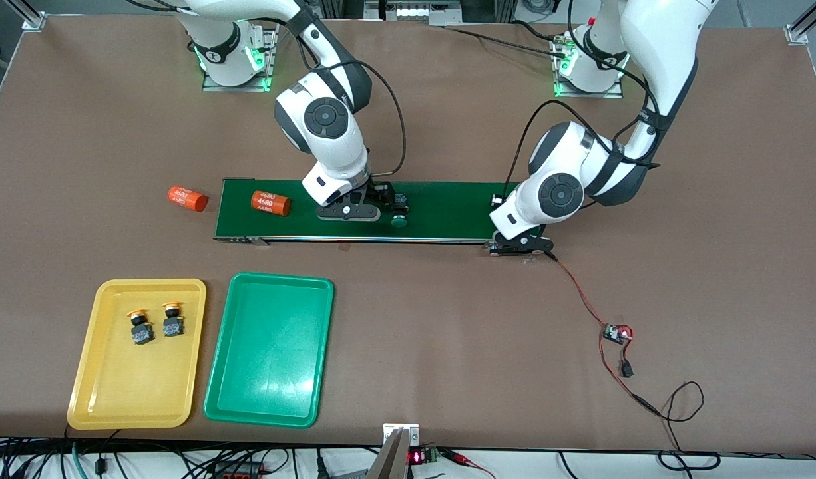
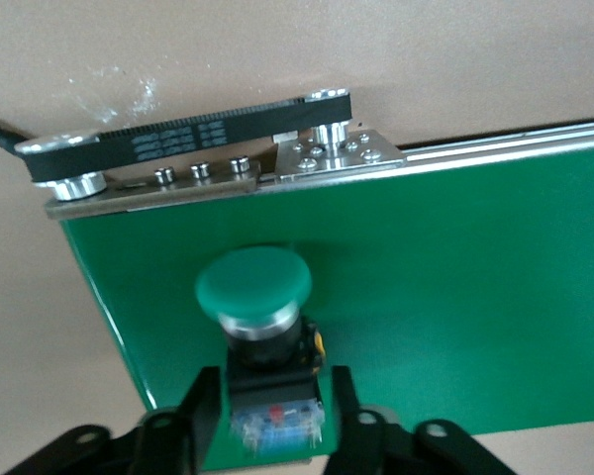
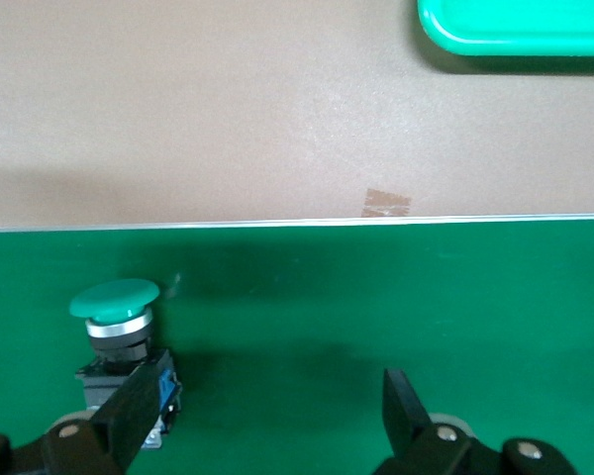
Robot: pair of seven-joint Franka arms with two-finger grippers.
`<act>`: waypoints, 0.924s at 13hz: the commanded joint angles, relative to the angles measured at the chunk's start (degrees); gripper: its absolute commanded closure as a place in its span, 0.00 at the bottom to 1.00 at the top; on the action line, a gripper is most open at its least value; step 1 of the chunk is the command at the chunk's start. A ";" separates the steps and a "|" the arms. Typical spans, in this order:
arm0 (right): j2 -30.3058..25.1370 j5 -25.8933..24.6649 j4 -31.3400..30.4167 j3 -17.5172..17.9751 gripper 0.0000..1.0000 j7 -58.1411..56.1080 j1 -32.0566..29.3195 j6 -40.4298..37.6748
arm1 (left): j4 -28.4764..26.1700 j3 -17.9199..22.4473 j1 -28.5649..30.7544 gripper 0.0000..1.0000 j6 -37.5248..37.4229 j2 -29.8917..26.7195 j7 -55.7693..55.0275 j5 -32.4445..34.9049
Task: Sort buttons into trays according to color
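1. Green buttons are being sorted: both are lying on the belt (image 1: 448, 213), mid-frame in the front view.
2. The right gripper (image 3: 262, 396), fingers wide open, is being held beside the mid-belt button (image 1: 399, 219).
3. The end button (image 2: 262, 297) is being bracketed by the left gripper (image 2: 272, 396), fingers slightly parted.
4. Next, probably: centring, gripping, carrying to the green tray (image 1: 281, 278), lower in frame.

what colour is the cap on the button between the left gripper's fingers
Green: the button has a round green cap over a dark body, clearest in the left wrist view.

Both arms reach low, the right gripper (image 3: 267, 426) with fingers spread wide, the left gripper (image 2: 272, 416) slightly parted.
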 commanded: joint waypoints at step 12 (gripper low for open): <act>0.59 -2.40 -2.50 1.79 0.00 2.01 0.63 0.93 | 1.80 7.27 5.25 0.00 -3.96 -19.75 9.23 -0.44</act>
